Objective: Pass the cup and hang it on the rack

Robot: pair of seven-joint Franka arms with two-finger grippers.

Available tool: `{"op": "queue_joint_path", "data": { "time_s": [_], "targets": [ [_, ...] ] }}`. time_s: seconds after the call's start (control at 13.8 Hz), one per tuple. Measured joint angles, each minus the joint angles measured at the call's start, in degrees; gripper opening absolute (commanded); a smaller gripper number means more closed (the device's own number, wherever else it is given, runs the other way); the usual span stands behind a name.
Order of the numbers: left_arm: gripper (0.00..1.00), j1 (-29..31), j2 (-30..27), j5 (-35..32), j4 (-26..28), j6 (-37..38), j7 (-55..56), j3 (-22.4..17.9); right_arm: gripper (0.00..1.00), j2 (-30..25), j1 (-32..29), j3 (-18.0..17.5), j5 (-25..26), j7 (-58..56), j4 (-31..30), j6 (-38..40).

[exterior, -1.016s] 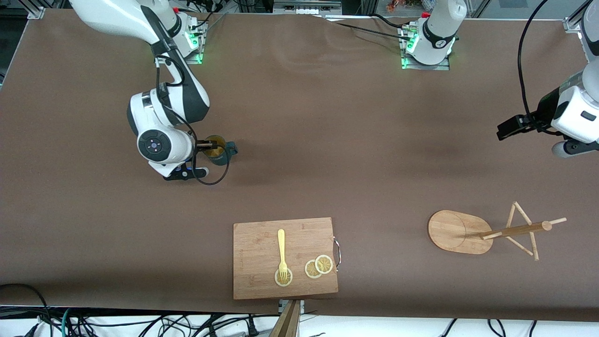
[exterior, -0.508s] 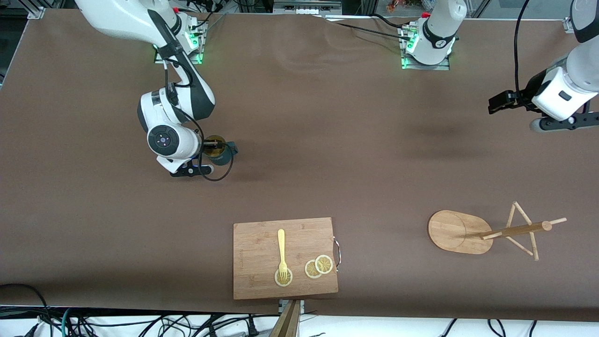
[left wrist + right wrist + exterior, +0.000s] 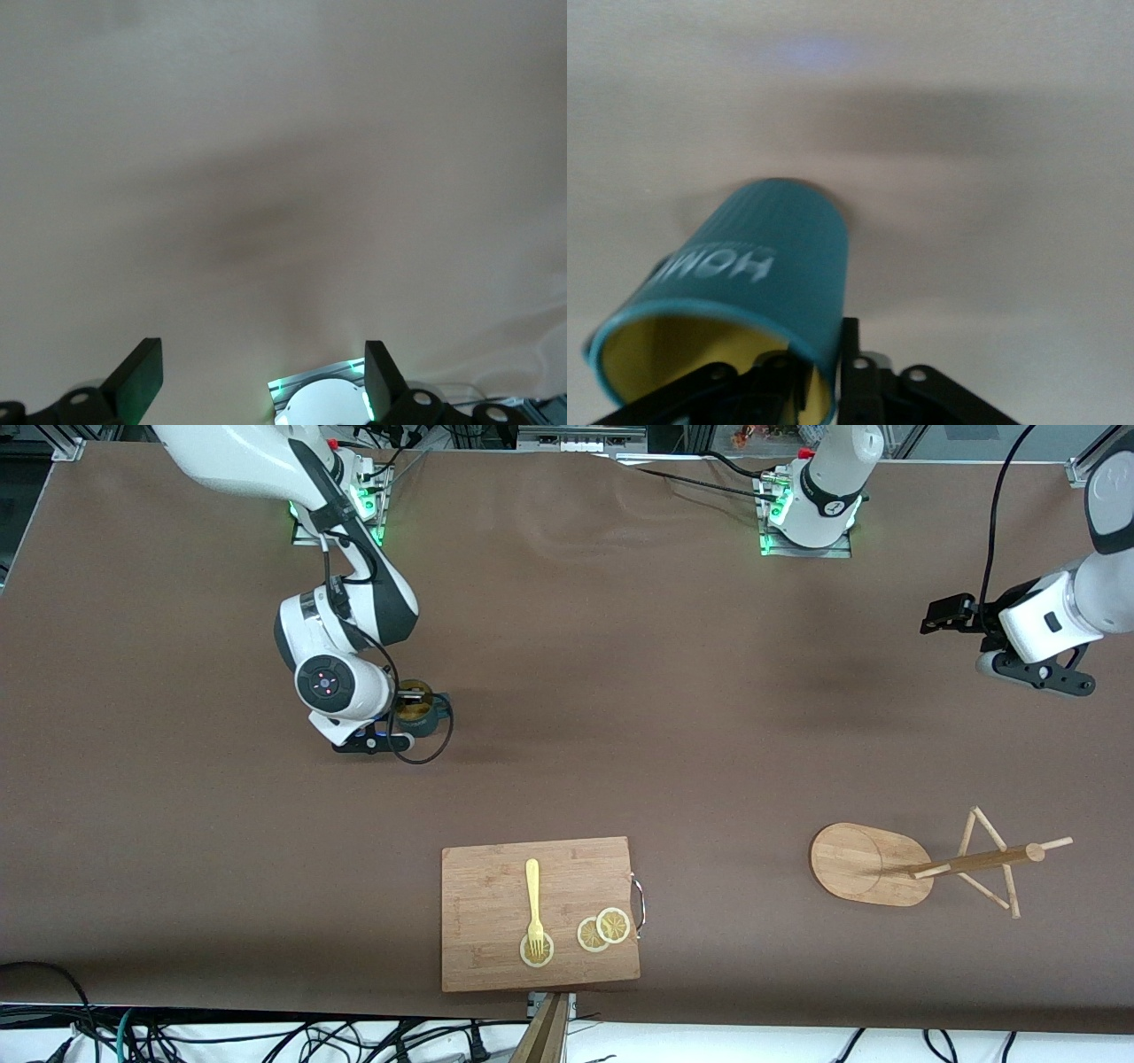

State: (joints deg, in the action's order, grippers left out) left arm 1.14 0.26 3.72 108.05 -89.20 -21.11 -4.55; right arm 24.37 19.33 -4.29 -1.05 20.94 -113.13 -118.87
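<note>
Right gripper pinches cup rim, one finger inside; earlier its fingers stood spread. One cup, tilted in right wrist view, mouth up, farther from front camera than board. One board, one fork, three lemon slices. One rack, post upright, toward left arm's end from board. Left gripper spread, shifted since earlier frame.

I see a wide table under a brown cloth, rumpled near its upper edge. Aluminium framing shows at the corners, green lights glow along the top, and loose cables trail along the pale floor below.
</note>
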Motion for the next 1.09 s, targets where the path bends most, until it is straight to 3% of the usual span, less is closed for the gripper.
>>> {"op": "queue_joint_path", "data": {
  "time_s": [0.22,0.44,0.87,1.09],
  "targets": [
    [1.0,3.2,2.0,4.0,0.5,0.0,-11.7,0.0,0.0,-0.1,0.7,-0.2,0.0,1.2,2.8,-0.5],
    [1.0,8.7,4.7,7.6,2.1,0.0,-25.6,-0.1,0.0,1.5,2.1,-1.5,-0.3,8.9,10.1,-0.6],
    [1.0,13.7,12.0,19.0,3.0,-0.1,-54.4,-0.1,0.0,15.1,14.0,-2.9,-0.4,34.8,32.0,-1.2],
    [1.0,14.3,17.3,26.4,3.1,0.0,-68.8,0.0,0.0,19.0,18.9,-3.2,-1.7,43.7,38.8,-1.2]
  ]
}}
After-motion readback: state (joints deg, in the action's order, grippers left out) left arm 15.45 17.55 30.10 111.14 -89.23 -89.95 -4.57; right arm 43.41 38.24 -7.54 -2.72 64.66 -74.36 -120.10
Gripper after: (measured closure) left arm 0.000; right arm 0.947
